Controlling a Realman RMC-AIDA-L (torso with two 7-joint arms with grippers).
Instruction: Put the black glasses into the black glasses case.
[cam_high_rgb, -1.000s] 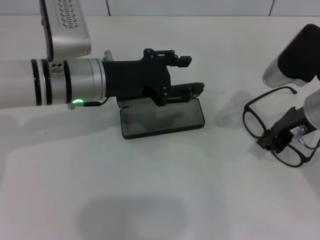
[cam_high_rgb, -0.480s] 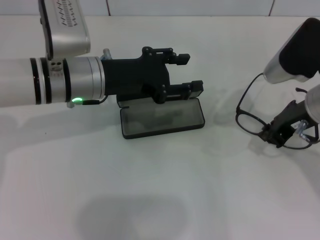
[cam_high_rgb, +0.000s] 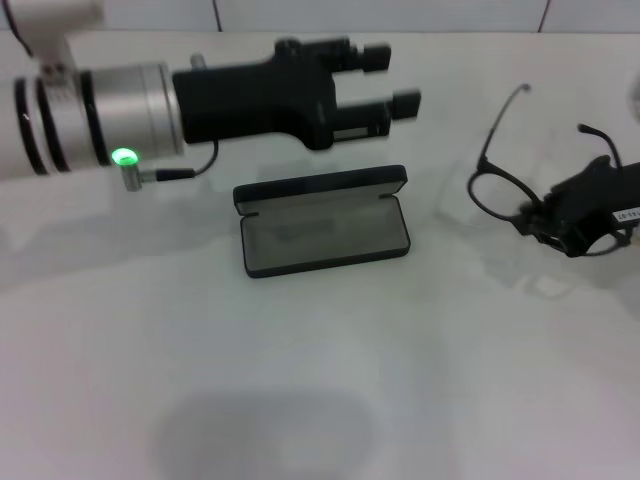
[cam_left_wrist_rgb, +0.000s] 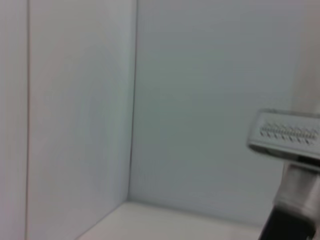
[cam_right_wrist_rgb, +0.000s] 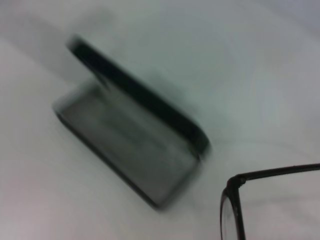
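Note:
The black glasses case (cam_high_rgb: 320, 225) lies open at the table's middle, lid upright at the back and grey lining showing. It also shows in the right wrist view (cam_right_wrist_rgb: 130, 145). My left gripper (cam_high_rgb: 390, 80) hovers above and behind the case, open and empty, not touching the lid. My right gripper (cam_high_rgb: 578, 215) is at the far right, shut on the black glasses (cam_high_rgb: 490, 190), which it holds off the table with the temple arms pointing away. One rim and temple of the glasses show in the right wrist view (cam_right_wrist_rgb: 240, 200).
The white table (cam_high_rgb: 320, 380) stretches in front of the case. A white tiled wall (cam_left_wrist_rgb: 200, 100) stands behind it. Part of a silver robot arm (cam_left_wrist_rgb: 287, 135) shows in the left wrist view.
My left gripper has risen higher above the table. My right gripper has raised the glasses higher off the table.

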